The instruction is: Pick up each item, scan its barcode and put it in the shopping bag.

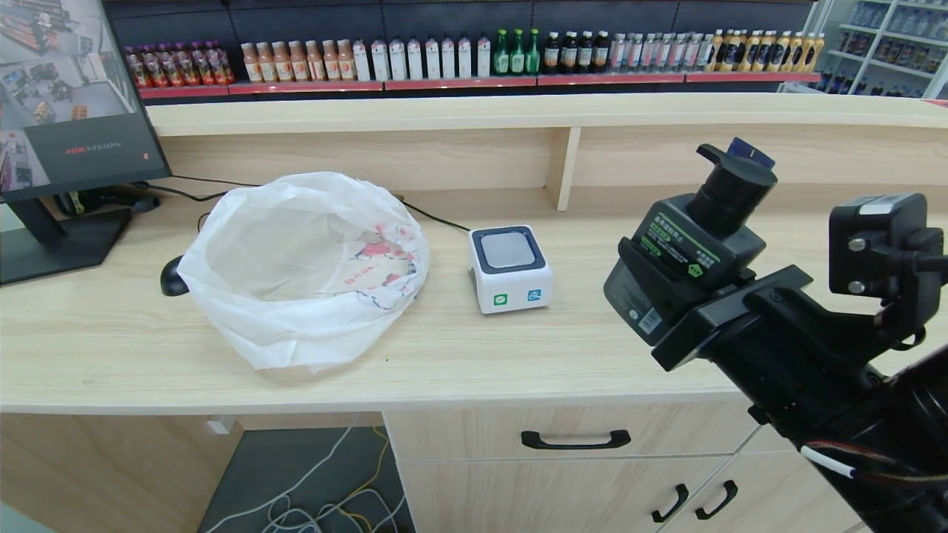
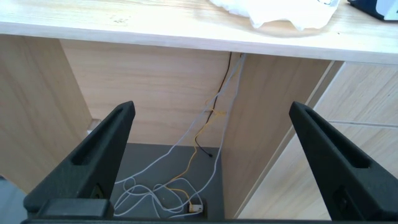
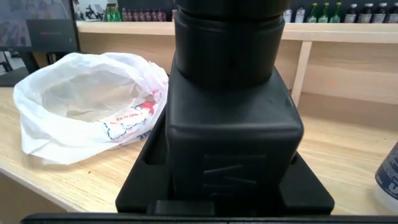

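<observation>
My right gripper (image 1: 681, 292) is shut on a black square bottle (image 1: 692, 248) with a wide black cap and a green label, held tilted above the right side of the counter. In the right wrist view the bottle (image 3: 231, 118) stands between the fingers of that gripper (image 3: 230, 190). The white scanner cube (image 1: 511, 268) sits mid-counter, left of the bottle. Further left, the white plastic shopping bag (image 1: 304, 266) (image 3: 87, 106) lies open. My left gripper (image 2: 211, 168) is open with nothing in it, low in front of the counter, facing the knee space, with the bag's edge (image 2: 280, 15) above.
A monitor (image 1: 67, 96) and a black mouse (image 1: 172, 278) stand at the counter's left. Drawers with black handles (image 1: 575, 440) are below the counter, and loose cables (image 2: 186, 186) lie in the knee space. A dark blue and white bottle (image 3: 388, 180) stands near the right gripper.
</observation>
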{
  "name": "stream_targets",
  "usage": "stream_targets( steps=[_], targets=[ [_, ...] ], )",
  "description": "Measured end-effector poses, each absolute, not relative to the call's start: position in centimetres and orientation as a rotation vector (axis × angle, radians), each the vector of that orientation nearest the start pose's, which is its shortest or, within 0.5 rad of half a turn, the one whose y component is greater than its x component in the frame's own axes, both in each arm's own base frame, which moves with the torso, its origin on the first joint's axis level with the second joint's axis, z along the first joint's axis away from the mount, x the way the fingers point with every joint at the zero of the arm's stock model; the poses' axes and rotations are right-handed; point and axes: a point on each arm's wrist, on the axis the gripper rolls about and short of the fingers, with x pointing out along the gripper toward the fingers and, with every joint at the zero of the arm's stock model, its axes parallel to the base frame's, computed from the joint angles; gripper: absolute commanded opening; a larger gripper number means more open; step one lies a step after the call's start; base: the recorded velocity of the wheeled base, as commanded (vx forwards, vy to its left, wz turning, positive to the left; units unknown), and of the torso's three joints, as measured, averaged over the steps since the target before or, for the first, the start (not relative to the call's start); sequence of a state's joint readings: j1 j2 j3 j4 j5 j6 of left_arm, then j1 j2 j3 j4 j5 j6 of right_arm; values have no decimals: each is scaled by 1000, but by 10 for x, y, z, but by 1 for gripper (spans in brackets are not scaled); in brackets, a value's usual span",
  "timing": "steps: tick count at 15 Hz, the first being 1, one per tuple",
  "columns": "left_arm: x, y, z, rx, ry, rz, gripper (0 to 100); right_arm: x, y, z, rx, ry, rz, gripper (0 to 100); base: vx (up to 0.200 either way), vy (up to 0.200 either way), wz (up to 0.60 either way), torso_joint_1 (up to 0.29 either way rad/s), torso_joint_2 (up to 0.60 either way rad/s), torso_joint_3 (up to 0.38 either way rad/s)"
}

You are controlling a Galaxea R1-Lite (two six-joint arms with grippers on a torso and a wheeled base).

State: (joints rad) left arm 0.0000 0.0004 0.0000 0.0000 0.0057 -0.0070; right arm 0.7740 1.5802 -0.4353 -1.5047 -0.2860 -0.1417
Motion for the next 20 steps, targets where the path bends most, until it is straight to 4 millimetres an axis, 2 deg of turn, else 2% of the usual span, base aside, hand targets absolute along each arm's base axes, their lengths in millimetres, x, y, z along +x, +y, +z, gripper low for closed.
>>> stream_targets(
  steps=[3,6,13,16,20],
  targets=[
    [-23,0,75,-5,0,6,100,176,163,209,56,-351,460,0,0,0,0,0,0,0],
    [-23,0,75,-2,2,6,100,176,162,211,62,-357,459,0,-200,0,0,9,4,1],
    [-23,0,75,-4,0,6,100,179,158,213,65,-373,434,0,0,0,0,0,0,0],
    [-23,0,75,-7,0,7,100,189,149,219,66,-396,378,0,0,200,0,-1,1,2],
    [-23,0,75,-10,1,6,100,194,148,225,74,-422,363,0,0,200,0,7,2,1]
  ],
)
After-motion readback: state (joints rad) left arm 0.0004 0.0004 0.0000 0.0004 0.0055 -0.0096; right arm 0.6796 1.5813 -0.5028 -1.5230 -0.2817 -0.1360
